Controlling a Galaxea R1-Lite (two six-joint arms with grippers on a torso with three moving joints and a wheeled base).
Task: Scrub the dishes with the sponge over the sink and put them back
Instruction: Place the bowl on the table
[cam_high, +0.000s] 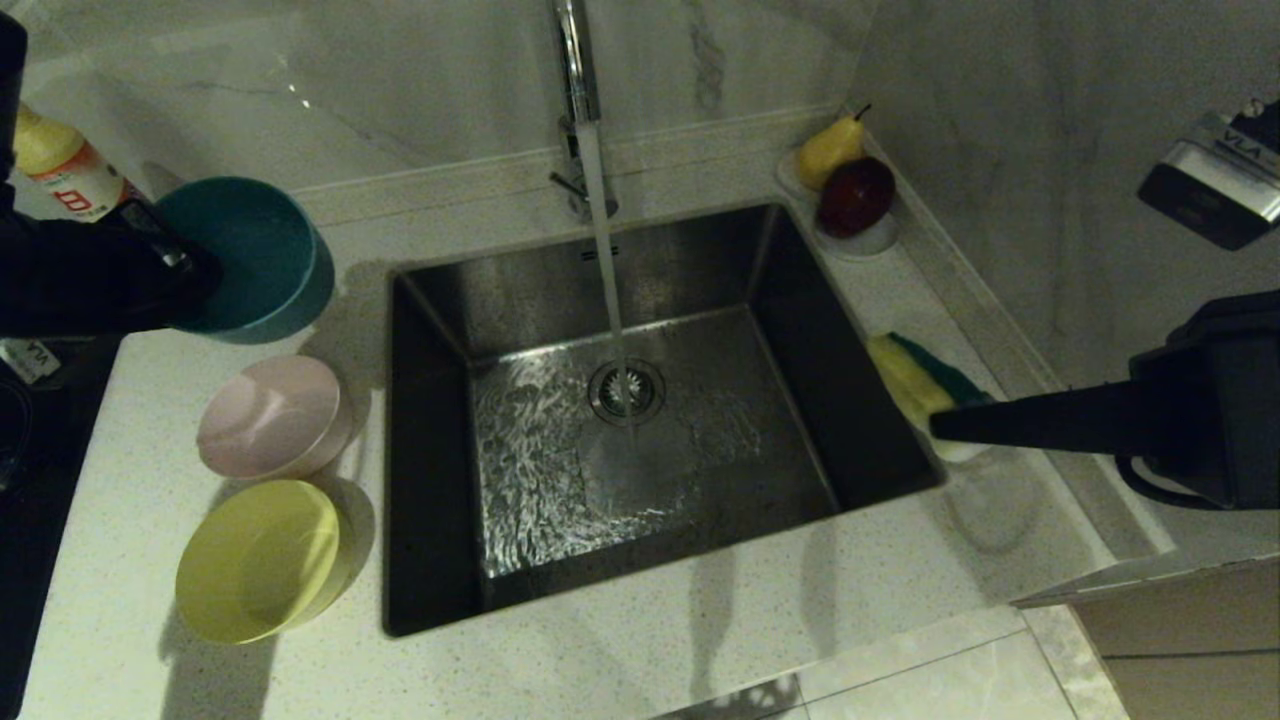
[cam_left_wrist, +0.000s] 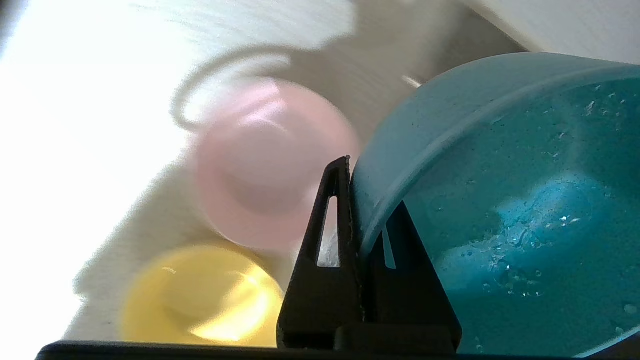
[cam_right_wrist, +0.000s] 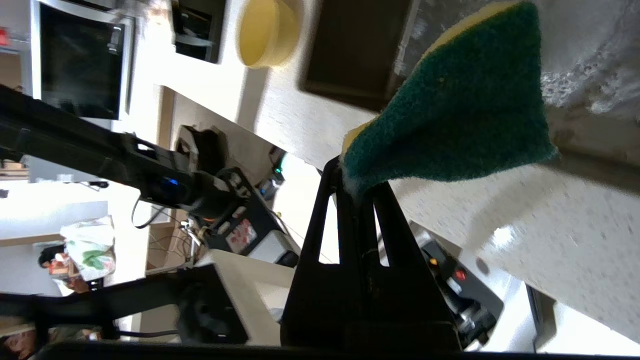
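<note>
The left claw (cam_left_wrist: 357, 210) pinches the wall of the blue bowl (cam_high: 250, 255) — one finger inside the rim, one outside — and holds it up in the air, tipped on its side, over the surface (cam_high: 620, 650) to the left of the sink (cam_high: 620, 400). In the left wrist view little drops of water sit inside the blue bowl. Below it the pink bowl (cam_high: 272, 415) sits right side up on the surface, just beside the left edge of the sink. The yellow bowl (cam_high: 258, 560) sits in front of the pink one, touching it or nearly so, and leans a bit so its open mouth shows. The right claw (cam_right_wrist: 362, 187) is clamped on one corner of the sponge (cam_right_wrist: 460, 105), green side and yellow side both showing. It holds the sponge by the right edge of the sink, above the narrow strip of surface there. The tap (cam_high: 578, 70) stands behind the sink and water (cam_high: 608, 270) runs down from it onto the round drain (cam_high: 626, 390) in the middle — the floor of the sink is wet and shiny. At the back right corner a small white dish (cam_high: 868, 240) holds a yellow pear (cam_high: 828, 150) and a dark red apple (cam_high: 856, 195). A bottle (cam_high: 62, 165) with a yellow top stands at the far left, behind the left arm.
</note>
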